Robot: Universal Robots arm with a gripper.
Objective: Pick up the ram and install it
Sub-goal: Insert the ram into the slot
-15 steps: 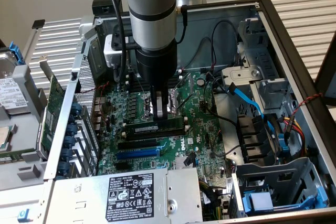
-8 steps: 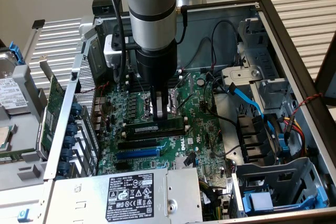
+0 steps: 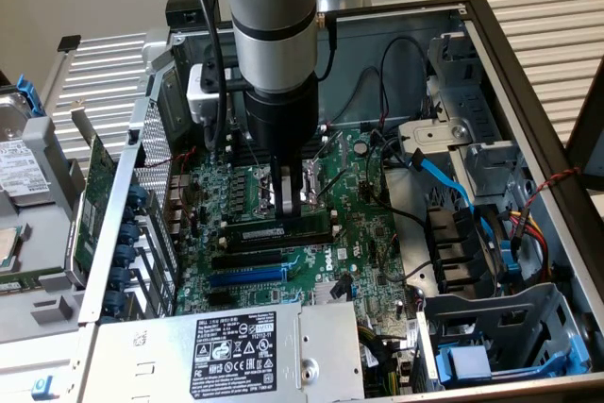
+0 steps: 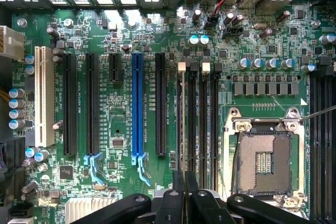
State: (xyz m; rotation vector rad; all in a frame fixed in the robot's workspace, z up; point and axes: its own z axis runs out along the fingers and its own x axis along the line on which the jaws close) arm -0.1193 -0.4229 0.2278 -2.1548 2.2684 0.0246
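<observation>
The ram (image 3: 278, 232) is a long thin stick with a white label. It stands upright in a black slot of the green motherboard (image 3: 368, 224), inside the open computer case. My gripper (image 3: 296, 207) hangs straight down over the stick's middle, its fingers shut together on the top edge. In the wrist view the ram (image 4: 185, 124) runs edge-on along a slot, and the gripper (image 4: 185, 182) has its two dark fingertips pressed close on either side of it. I cannot tell how deep the stick sits in the slot.
Empty black slots and a blue slot (image 4: 137, 103) lie beside the ram, with the bare processor socket (image 4: 262, 161) on the other side. A power supply (image 3: 236, 346) fills the case front. Blue cables (image 3: 444, 176) and drive cages stand at the exterior view's right, a loose hard drive (image 3: 19, 167) at its left.
</observation>
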